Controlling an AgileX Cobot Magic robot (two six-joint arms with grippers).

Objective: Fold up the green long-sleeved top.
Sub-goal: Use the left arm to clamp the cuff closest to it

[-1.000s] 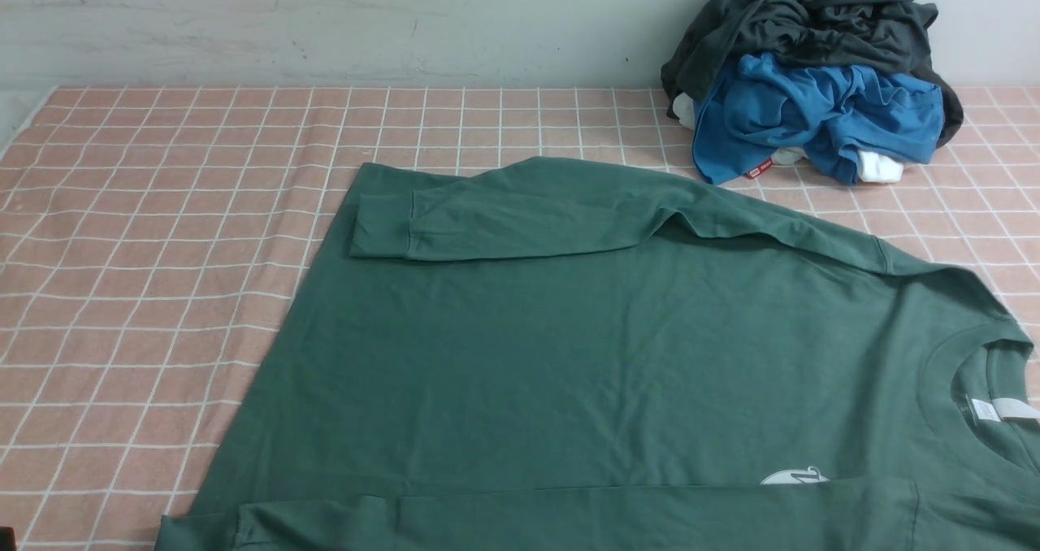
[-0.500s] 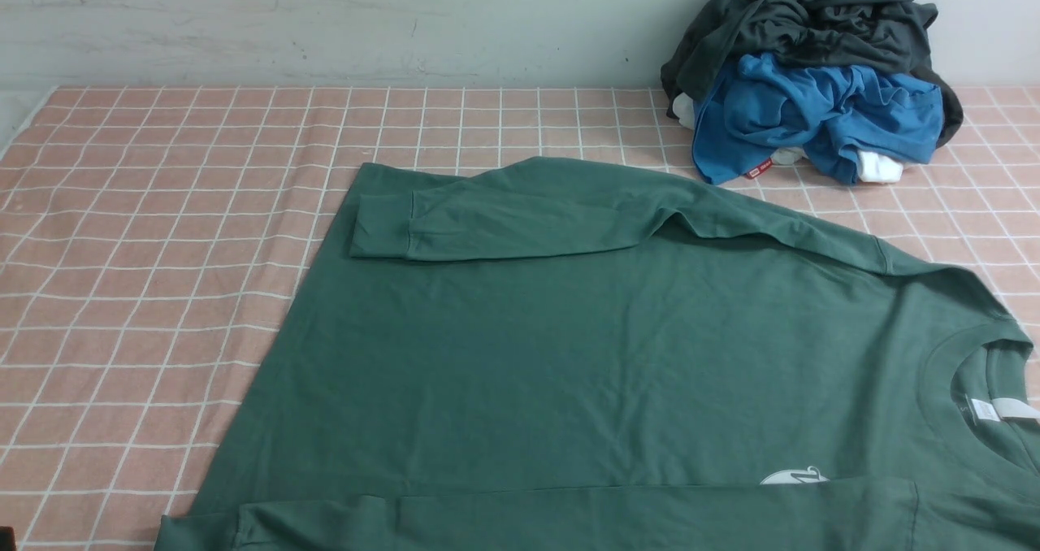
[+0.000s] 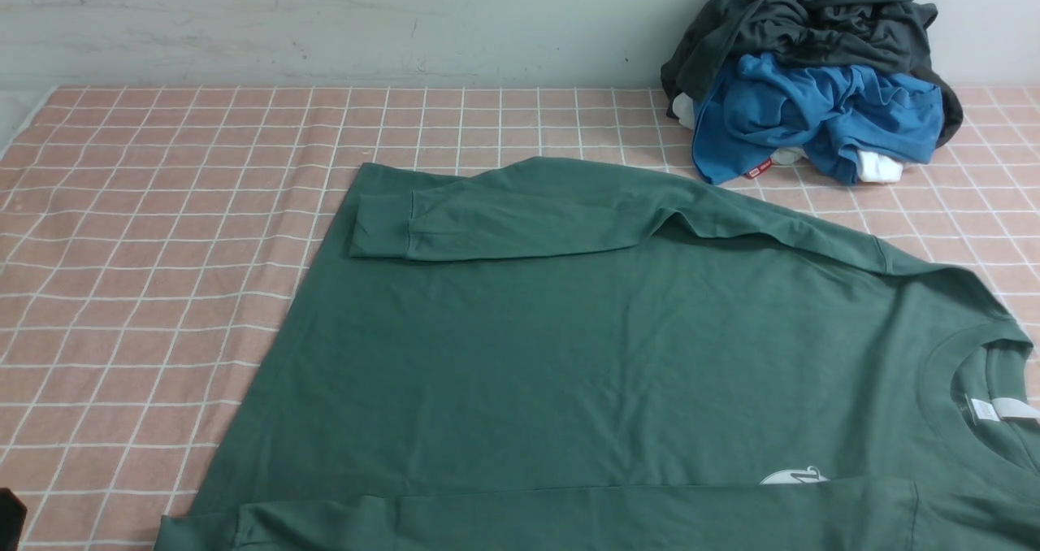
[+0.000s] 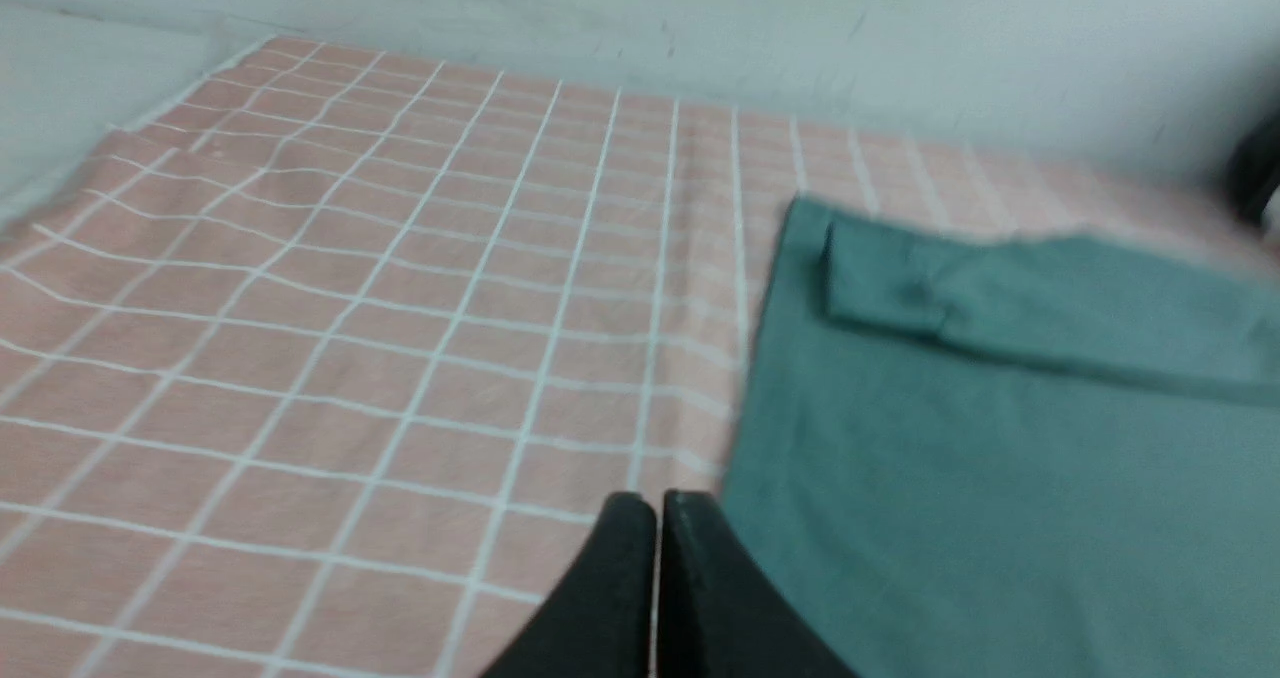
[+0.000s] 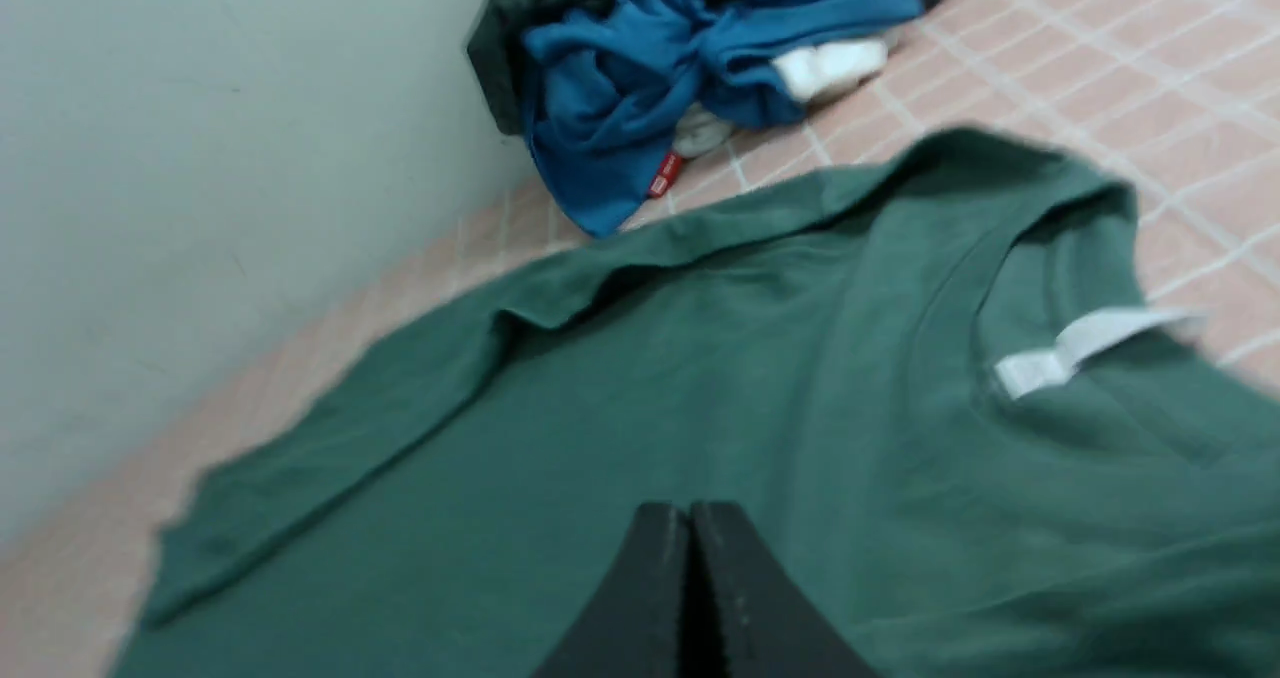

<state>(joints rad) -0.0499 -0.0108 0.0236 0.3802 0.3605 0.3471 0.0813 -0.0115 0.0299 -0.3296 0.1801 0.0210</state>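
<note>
The green long-sleeved top (image 3: pixel 585 356) lies flat on the checked cloth, neck with white label (image 3: pixel 995 409) at the right. Both sleeves are folded across the body: one along the far edge with its cuff (image 3: pixel 382 226), one along the near edge (image 3: pixel 569 518). It also shows in the left wrist view (image 4: pixel 1000 478) and the right wrist view (image 5: pixel 700 378). My left gripper (image 4: pixel 658 503) is shut and empty, above the cloth just beside the top's hem edge. My right gripper (image 5: pixel 688 510) is shut and empty, above the top's body.
A pile of clothes stands at the back right against the wall: a charcoal-grey garment (image 3: pixel 812 15) over a bright blue one (image 3: pixel 812 120), with white cloth beneath. The pink checked cloth (image 3: pixel 162 234) covers the table. A dark bit of my left arm (image 3: pixel 10 518) shows at the lower left corner.
The top has not moved. A dark bit of my left arm has risen a little further into the lower left corner of the front view.
</note>
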